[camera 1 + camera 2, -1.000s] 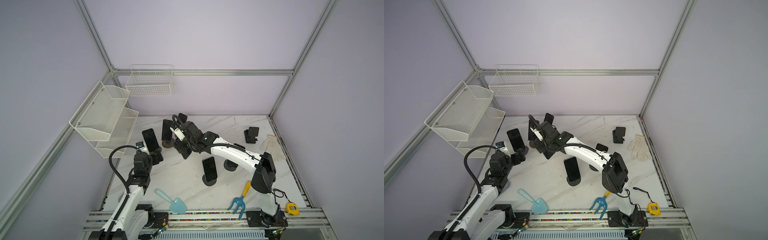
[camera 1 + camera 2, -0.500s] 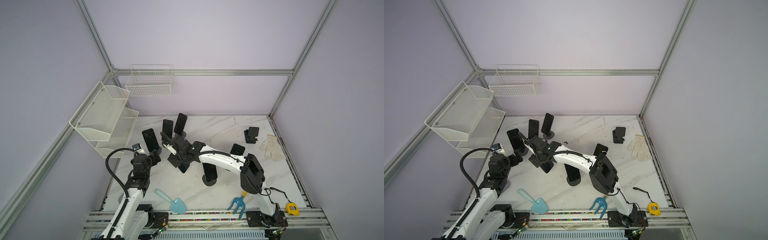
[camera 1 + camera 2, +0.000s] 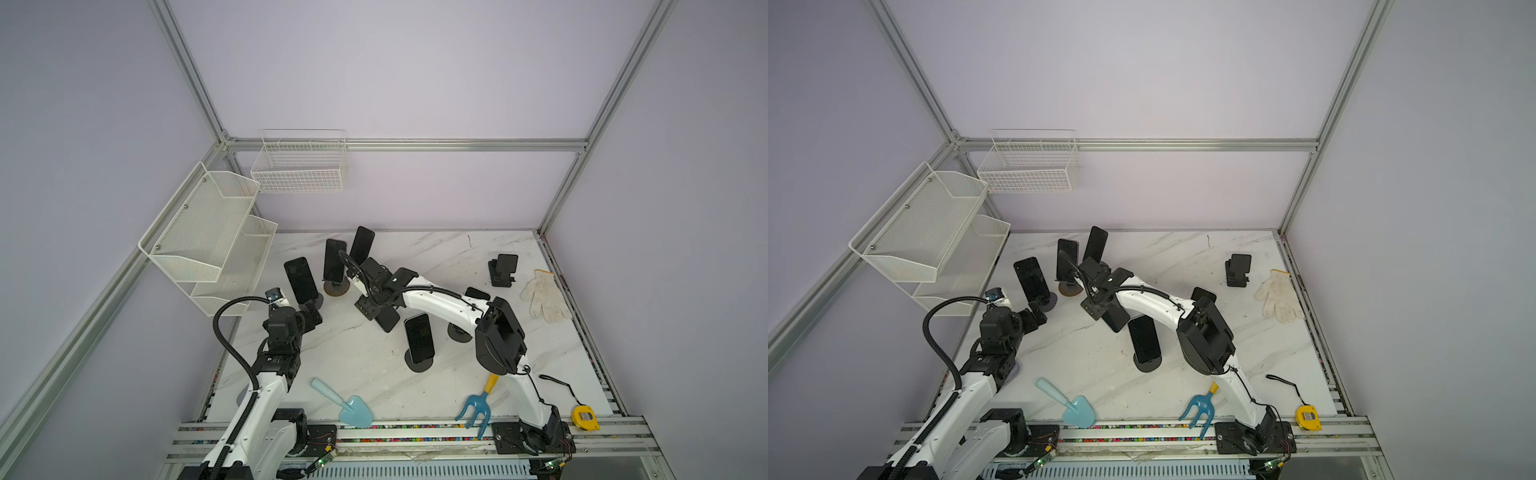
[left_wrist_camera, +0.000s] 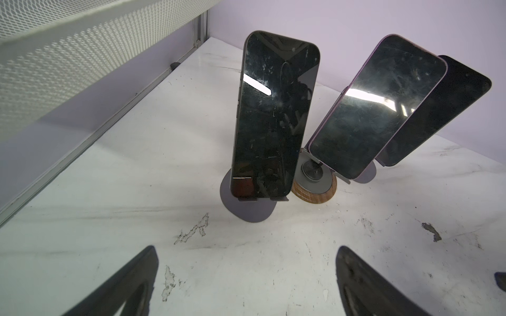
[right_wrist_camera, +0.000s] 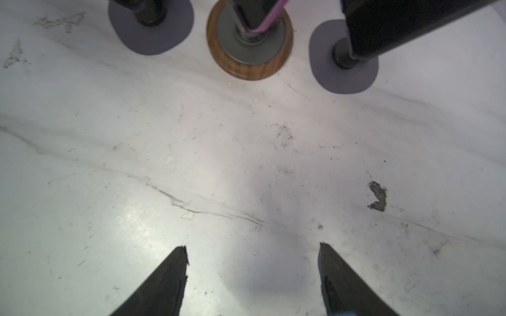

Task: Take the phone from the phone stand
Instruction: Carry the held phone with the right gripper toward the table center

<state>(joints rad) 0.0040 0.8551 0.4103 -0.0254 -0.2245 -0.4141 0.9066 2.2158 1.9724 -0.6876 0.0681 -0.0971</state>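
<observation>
Three dark phones lean on stands at the back left. The leftmost phone (image 3: 301,280) (image 4: 271,115) rests on a grey-based phone stand (image 4: 249,210). The middle one (image 4: 375,109) sits on a wooden-based stand (image 5: 249,54), and a third (image 3: 362,245) stands behind it. My left gripper (image 3: 313,316) (image 4: 246,251) is open, low over the table just in front of the leftmost phone, holding nothing. My right gripper (image 3: 380,313) (image 5: 253,251) is holding a phone, pointing down at bare marble in front of the three stand bases. Another phone (image 3: 419,336) stands on a round stand mid-table.
Under the right arm is another stand (image 3: 459,332). An empty black stand (image 3: 503,270) and a white glove (image 3: 544,295) lie back right. A trowel (image 3: 353,409), a blue hand rake (image 3: 473,409) and a yellow tape measure (image 3: 585,417) line the front edge. White wire shelves (image 3: 208,245) hang on the left.
My right gripper has come away from the back phones toward the front and lower, still holding the phone. The left gripper has hardly moved.
</observation>
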